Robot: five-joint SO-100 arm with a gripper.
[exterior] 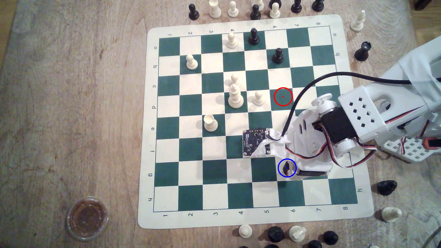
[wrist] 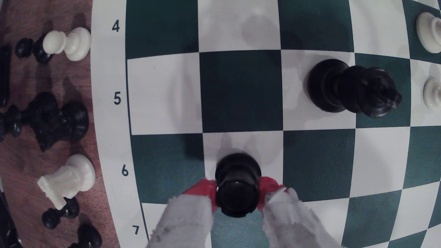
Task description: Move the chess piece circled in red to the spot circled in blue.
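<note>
The chess piece [wrist: 237,183], glossy black with a flat, notched top, stands upright between my gripper's [wrist: 237,190] red-taped fingertips [wrist: 202,188], which press on both its sides. Its base is over a cream square [wrist: 238,145] in file 6. In the exterior view the piece [exterior: 287,168] peeks out inside the blue ring on the spot [exterior: 281,164], mostly covered by my white arm [exterior: 334,128]. The red ring [exterior: 283,96] marks a bare green square farther up the board.
A taller black crown-topped piece [wrist: 350,88] stands one file over, close to the gripper. White pieces [exterior: 235,96] cluster mid-board, and black pawns [exterior: 278,56] stand at the far side. Captured pieces [exterior: 274,233] ring the board. A round plastic lid [exterior: 87,217] lies at the exterior view's lower left.
</note>
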